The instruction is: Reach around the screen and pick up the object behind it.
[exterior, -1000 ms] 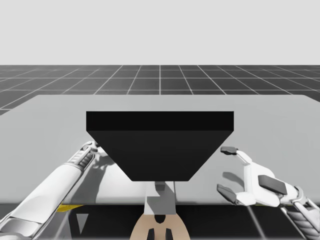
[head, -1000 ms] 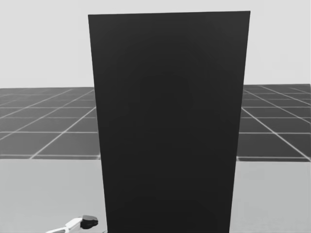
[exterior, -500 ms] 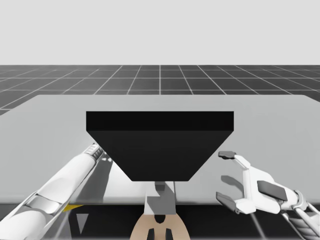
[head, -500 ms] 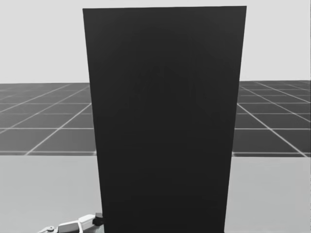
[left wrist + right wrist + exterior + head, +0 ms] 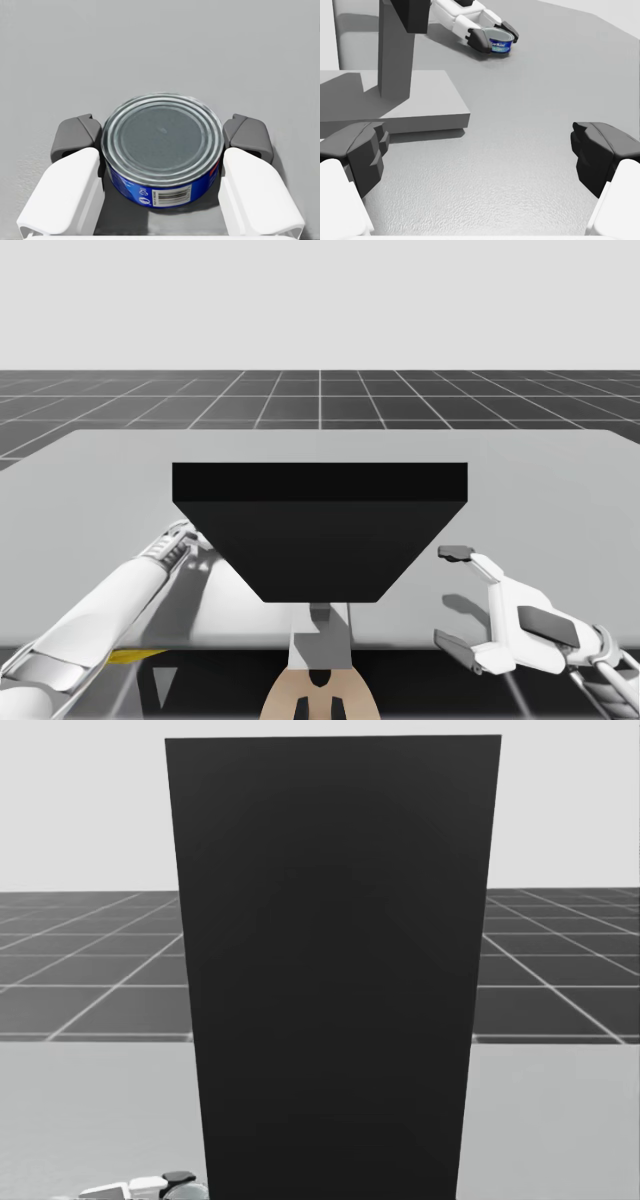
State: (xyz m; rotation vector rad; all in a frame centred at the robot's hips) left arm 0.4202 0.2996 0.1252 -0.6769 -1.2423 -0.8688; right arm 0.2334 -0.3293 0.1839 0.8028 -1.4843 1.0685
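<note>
A low blue can (image 5: 162, 155) with a silver lid stands on the grey table, behind the tall black screen (image 5: 320, 530) (image 5: 330, 970). My left gripper (image 5: 161, 135) is shut on the can, one dark pad against each side. From the right wrist view, the left gripper (image 5: 495, 39) holds the can (image 5: 496, 46) far ahead on the table. My left arm (image 5: 130, 590) reaches past the screen's left edge, and one left fingertip (image 5: 180, 1178) shows at the screen's foot. My right gripper (image 5: 452, 597) (image 5: 480, 155) is open over bare table, right of the screen.
The grey table (image 5: 560, 490) runs wide on both sides of the screen. In the right wrist view a grey upright post (image 5: 395, 50) on a flat slab (image 5: 410, 107) stands between my right gripper and the can.
My left arm pushed forward beside the screen, then drew back a little. The right gripper slid slightly towards the table's front edge. My head has turned a little.
</note>
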